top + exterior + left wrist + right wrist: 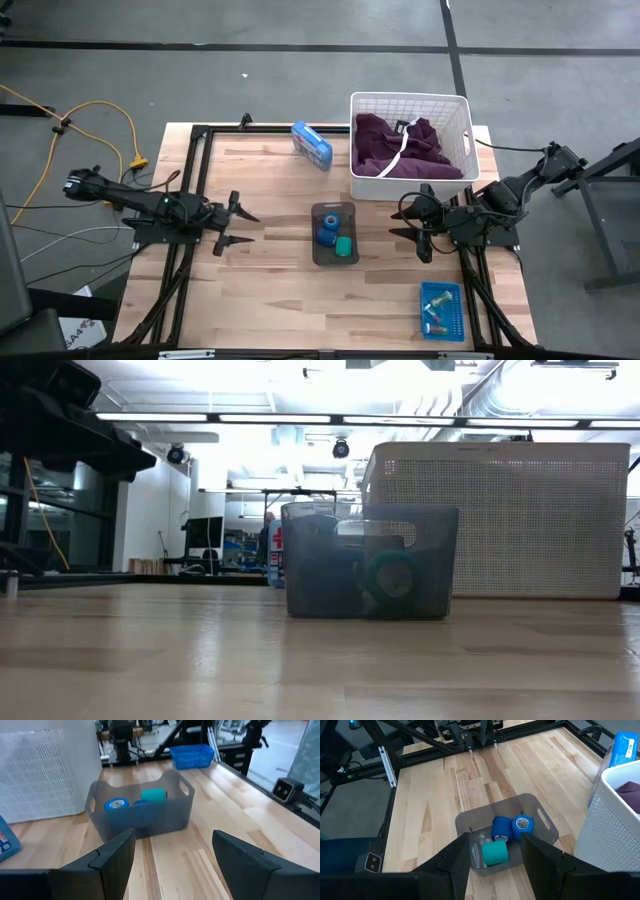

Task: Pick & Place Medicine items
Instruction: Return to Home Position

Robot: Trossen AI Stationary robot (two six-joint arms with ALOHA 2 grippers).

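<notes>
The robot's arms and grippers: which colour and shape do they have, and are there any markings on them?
Both the left arm and the right arm are black, slender and jointed. The left gripper and the right gripper each end in two flat, matte dark fingers, broad and tapering to the tip. No markings show.

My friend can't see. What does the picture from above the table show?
A grey bin holding blue rolls and a green roll sits in the middle of a wooden table, between the open left gripper and the open right gripper. A white basket holding a maroon garment stands at the picture's top right, and a small blue tray lies at the bottom right.
</notes>
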